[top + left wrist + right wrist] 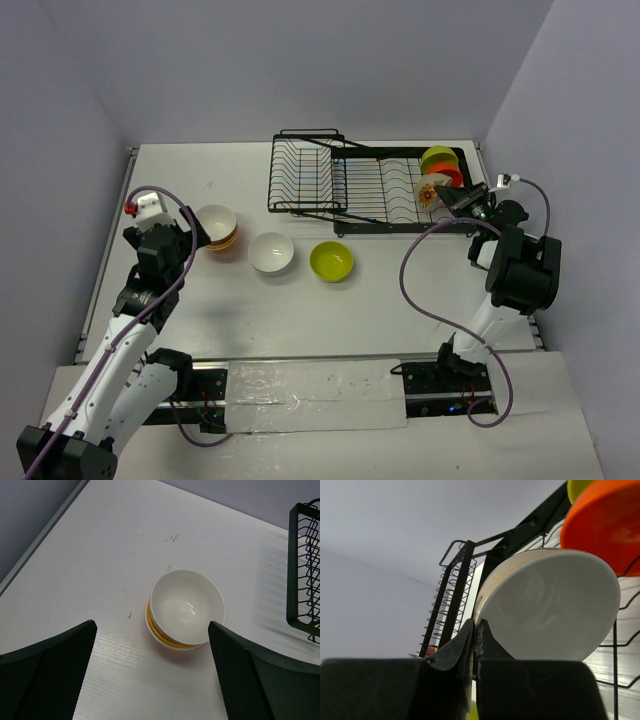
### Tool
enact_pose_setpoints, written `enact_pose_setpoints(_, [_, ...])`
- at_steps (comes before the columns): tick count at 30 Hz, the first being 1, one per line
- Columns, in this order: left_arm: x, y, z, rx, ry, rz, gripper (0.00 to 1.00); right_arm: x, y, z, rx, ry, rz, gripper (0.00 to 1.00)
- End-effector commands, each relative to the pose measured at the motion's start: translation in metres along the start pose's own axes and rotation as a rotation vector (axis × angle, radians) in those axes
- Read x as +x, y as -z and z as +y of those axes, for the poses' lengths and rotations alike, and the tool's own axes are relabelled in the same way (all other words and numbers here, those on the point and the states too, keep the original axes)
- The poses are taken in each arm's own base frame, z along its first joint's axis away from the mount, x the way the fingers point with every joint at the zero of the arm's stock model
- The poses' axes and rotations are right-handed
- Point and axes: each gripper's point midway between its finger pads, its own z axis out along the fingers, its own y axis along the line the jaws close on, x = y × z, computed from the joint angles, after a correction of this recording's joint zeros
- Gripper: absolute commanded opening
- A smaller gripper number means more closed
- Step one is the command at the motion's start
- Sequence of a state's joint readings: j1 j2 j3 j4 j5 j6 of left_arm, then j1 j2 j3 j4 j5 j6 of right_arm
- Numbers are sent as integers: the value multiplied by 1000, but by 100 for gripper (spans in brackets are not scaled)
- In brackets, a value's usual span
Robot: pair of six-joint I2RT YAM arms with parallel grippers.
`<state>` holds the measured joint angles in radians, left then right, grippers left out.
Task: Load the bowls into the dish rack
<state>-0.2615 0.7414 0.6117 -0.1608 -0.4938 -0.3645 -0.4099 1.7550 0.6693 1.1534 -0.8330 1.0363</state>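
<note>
right gripper [475, 640] clamped on white bowl [555, 615] rim over dish rack [454, 587]
seat it upright between prongs beside orange bowl [605, 525] before letting go; left gripper [151, 645] hangs spread apart.

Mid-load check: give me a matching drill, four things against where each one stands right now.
1. left gripper
2. right gripper
3. near lime-green bowl
4. orange bowl

A. in the dish rack
B. open above the stacked white bowl
C. upright on the table
D. shut on the rim of the held white bowl

Pairs: 1-B, 2-D, 3-C, 4-A.
</note>
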Motion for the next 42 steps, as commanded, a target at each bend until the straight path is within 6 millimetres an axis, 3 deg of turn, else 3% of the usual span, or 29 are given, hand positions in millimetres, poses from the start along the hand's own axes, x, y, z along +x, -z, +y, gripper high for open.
enact_pose_setpoints(1, [-23, 6, -6, 18, 45, -43, 99, -26, -3, 33, -146, 126, -63, 0])
enact_pose_setpoints(25, [-17, -2, -9, 3, 10, 3, 99, -37, -14, 3, -137, 49, -80, 0])
enact_pose_setpoints(42, [-22, -11, -16, 5, -6, 7, 99, -36, -3, -28, -5, -27, -172, 2])
